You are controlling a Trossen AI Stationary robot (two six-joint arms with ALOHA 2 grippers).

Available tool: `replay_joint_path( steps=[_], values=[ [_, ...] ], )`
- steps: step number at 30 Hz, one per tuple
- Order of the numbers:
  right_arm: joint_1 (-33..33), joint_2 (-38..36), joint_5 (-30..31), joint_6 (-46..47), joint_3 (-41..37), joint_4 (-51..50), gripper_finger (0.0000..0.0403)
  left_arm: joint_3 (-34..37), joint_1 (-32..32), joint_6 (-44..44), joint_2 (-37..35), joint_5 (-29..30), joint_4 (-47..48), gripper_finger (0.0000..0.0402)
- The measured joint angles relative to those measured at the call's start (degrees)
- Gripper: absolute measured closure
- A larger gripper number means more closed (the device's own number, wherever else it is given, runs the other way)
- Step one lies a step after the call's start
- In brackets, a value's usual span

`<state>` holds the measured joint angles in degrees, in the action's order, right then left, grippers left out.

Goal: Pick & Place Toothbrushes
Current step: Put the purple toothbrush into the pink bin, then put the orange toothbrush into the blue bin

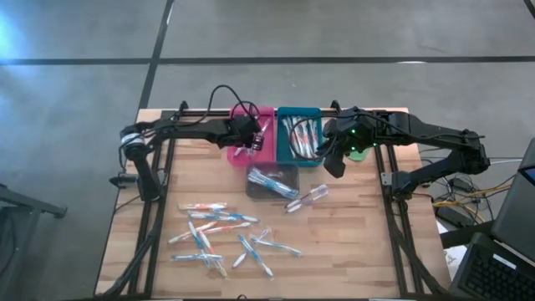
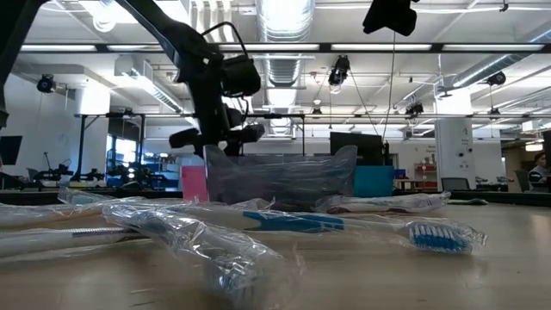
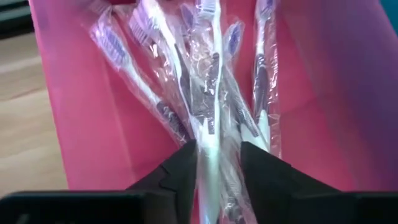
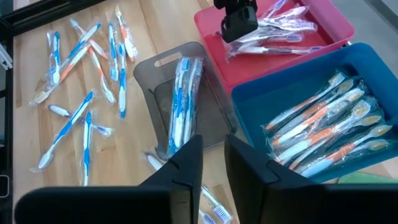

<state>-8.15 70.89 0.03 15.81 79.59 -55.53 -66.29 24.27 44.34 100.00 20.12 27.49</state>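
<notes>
From my seat, the left gripper point(image 1: 251, 140) hangs over the pink tray point(image 1: 269, 113) at the back of the table point(image 1: 351, 251). Its wrist view shows a wrapped toothbrush point(image 3: 208, 149) standing between the fingers point(image 3: 180, 171), which sit a little apart; I cannot tell whether they grip it or are letting it go. I judge it is being dropped with the purple-accented brushes point(image 3: 186, 81) already lying lengthwise in that tray, so the sorting seems to go by colour. The pink walls close in on both sides of the fingers, so I would lift straight up before swinging away.

In the middle, the clear bin point(image 1: 273, 181) holds a few blue brushes and sits just in front of the two trays, touching or nearly so. Toward the front, the loose toothbrushes point(image 1: 221, 238) lie scattered on bare wood, several crossing each other, with open room all round them.

To the right, the blue tray point(image 1: 299, 110) holds orange-accented brushes point(image 4: 323, 140) laid side by side. The right gripper point(image 1: 334, 159) hovers beside that tray, near the clear bin's corner. Its fingers point(image 4: 186, 165) are narrowly parted with nothing between them. Two more wrapped brushes lie just ahead of it, clear of any wall.
</notes>
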Motion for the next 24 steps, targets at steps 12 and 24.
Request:
replay_joint_path(
  steps=[12,24],
  values=[
    [-0.01,0.00,0.00,0.00,0.00,0.00,0.0364,-0.10,-0.02,-7.22,-3.60,-2.90,0.03,0.0214],
    [-0.01,0.02,-0.02,0.02,-0.02,1.25,0.0337,-0.10,-2.32,-15.77,-15.27,-4.07,-0.48,0.0215]
  ],
)
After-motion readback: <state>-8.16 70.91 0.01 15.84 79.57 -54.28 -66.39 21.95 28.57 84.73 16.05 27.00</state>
